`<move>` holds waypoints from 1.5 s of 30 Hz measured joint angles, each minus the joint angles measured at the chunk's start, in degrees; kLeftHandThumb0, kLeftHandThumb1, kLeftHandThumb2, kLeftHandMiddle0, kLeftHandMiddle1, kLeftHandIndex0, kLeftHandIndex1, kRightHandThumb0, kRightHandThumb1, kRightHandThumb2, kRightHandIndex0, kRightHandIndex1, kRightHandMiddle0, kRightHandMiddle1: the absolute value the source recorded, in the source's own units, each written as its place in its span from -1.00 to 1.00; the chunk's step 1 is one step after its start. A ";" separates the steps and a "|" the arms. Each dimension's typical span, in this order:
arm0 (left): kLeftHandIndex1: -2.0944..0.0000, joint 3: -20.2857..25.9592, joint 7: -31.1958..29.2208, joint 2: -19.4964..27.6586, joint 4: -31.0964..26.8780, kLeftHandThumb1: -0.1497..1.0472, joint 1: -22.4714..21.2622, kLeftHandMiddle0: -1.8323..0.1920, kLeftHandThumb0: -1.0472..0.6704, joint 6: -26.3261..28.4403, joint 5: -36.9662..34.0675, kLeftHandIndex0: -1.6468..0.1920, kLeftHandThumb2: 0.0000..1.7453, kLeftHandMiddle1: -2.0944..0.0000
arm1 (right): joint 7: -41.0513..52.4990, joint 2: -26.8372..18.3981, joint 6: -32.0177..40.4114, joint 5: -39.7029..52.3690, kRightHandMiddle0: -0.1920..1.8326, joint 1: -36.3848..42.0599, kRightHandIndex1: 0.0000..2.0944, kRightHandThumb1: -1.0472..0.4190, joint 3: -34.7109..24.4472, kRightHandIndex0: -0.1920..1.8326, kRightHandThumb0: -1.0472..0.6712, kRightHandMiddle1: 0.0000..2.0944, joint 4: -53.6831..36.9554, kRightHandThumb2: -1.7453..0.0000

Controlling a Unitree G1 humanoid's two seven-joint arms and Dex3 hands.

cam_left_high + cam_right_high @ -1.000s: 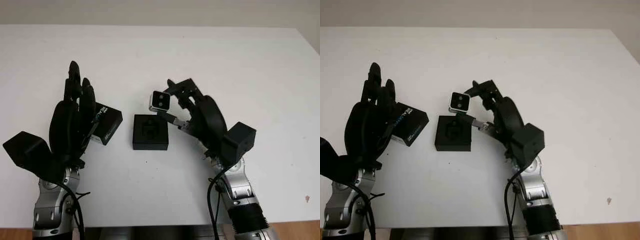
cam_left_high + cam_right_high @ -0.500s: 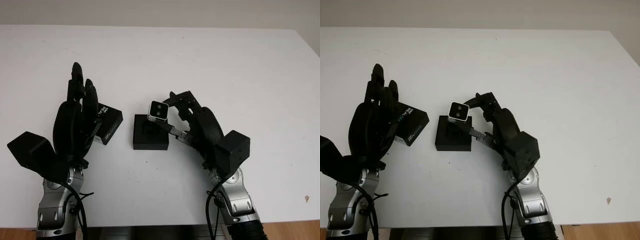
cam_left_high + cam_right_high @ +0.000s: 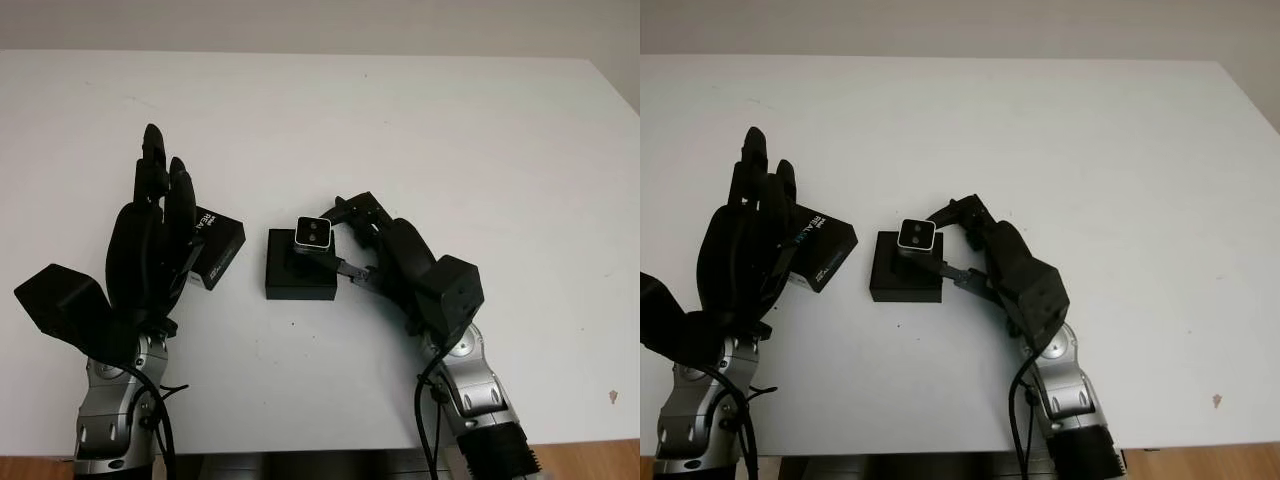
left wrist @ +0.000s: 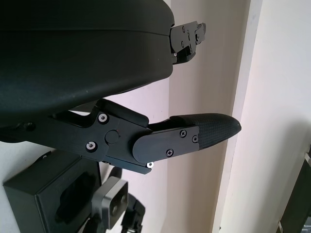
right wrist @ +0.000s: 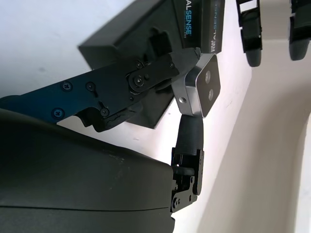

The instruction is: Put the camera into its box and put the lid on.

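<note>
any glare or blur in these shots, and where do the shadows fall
Left eye view: even, soft light, no glare on the white table; faint shadows hug the black foam-lined box and the right hand gripping the small silver camera. Left wrist view: the open left hand is sharp, the background washed out. Right wrist view: the lettering on the black lid stays readable.

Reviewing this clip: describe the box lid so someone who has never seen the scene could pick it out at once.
On the white table, look to the upright, open left hand. Just right of that hand sits the lid, a black slab lying askew with white lettering. Unlike the open box beside it, it has no recess.
</note>
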 measured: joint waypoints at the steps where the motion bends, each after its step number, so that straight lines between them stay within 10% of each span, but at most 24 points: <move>1: 1.00 -0.03 0.06 -0.02 0.00 1.00 0.00 1.00 -0.59 0.00 0.00 1.00 -0.33 1.00 | 0.06 0.00 -0.24 -0.09 -0.31 -0.37 -0.94 -1.00 0.02 -0.64 -0.37 1.00 0.16 0.73; 45: 1.00 0.11 0.21 -0.09 0.01 1.00 0.20 1.00 -0.58 0.01 -0.12 1.00 -0.35 1.00 | 3.09 -0.78 -1.15 0.87 -0.37 1.63 -0.96 -1.00 1.19 -0.68 -0.34 1.00 1.04 0.71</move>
